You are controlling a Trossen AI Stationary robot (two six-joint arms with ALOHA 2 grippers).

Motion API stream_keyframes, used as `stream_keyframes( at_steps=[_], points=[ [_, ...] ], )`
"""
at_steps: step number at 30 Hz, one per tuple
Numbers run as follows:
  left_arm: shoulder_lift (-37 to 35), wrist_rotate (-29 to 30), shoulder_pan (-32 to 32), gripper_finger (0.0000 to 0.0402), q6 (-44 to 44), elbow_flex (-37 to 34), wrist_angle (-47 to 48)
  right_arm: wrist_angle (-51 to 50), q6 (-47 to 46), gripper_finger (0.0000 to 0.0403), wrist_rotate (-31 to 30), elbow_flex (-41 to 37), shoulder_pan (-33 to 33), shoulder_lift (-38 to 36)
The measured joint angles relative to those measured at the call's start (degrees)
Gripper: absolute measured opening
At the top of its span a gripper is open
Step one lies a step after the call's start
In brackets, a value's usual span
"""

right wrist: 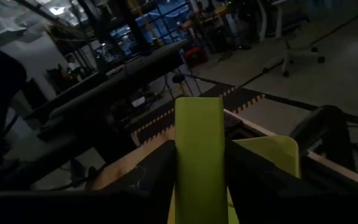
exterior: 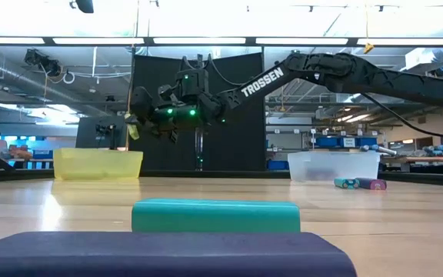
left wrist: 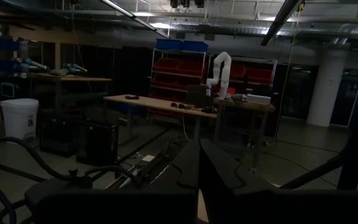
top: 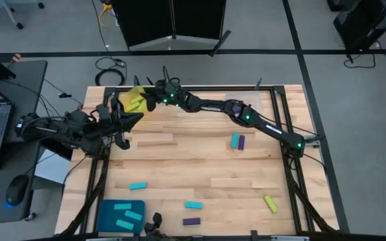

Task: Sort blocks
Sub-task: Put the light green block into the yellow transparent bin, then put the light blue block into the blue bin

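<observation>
Nearest the low camera, a smooth dark purple block (exterior: 168, 254) lies before a cyan block (exterior: 215, 215), while farther off the right gripper (right wrist: 199, 180) clamps a flat yellow-green block (right wrist: 199, 155) above the translucent yellow tray (top: 135, 102).

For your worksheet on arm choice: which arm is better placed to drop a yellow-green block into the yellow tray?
The right. Its gripper already clamps a yellow-green block above the yellow tray. The left gripper sits beside it, holding nothing visible.

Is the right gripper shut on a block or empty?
Shut on a yellow-green block: the right gripper clamps it from both sides, above the yellow tray.
</observation>
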State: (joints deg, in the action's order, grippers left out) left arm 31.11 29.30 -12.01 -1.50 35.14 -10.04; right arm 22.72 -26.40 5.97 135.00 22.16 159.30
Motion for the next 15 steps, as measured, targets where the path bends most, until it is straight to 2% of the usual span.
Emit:
stream_keyframes(
  at_steps=[9,15],
  points=[
    [0.0,0.0,0.0,0.0014,0.0,0.0,0.0,1.7,1.3,0.0200,1.2,0.0,-0.3,0.0],
    [0.0,0.0,0.0,0.0014,0.0,0.0,0.0,2.1,1.5,0.0218,1.5,0.0,-0.4,0.0]
  ],
)
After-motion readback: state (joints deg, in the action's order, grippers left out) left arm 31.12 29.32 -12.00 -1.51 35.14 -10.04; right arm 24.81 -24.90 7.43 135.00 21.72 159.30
